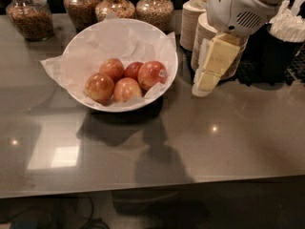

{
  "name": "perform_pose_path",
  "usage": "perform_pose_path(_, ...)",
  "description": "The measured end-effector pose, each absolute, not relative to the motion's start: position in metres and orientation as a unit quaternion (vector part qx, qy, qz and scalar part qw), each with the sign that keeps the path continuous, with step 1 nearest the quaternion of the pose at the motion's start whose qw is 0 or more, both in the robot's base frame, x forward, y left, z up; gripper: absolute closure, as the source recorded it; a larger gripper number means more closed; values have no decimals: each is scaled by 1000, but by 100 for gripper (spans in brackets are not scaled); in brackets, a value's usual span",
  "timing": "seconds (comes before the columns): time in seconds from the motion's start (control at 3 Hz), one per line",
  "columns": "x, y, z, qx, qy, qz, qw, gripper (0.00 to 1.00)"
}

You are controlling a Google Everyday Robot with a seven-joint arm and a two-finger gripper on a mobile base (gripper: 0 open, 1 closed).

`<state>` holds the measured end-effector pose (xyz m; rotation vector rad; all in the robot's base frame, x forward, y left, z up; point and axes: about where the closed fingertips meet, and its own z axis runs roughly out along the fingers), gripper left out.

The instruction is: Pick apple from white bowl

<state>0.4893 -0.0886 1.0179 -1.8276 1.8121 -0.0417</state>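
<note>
A snack kitchen: jars (32, 18) of dry food, stacked paper bowls (190, 25) and a white bowl (119, 26) of apples (113, 69) on a grey bench (214, 142); the pincer (204, 86) hangs by the stacks.
</note>
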Motion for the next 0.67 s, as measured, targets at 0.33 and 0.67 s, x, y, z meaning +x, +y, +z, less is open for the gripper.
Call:
perform_pose_path(0.33,502,-73,998,-655,687,26,314,0)
perform_pose_path(0.67,532,-42,992,-640,677,65,357,0)
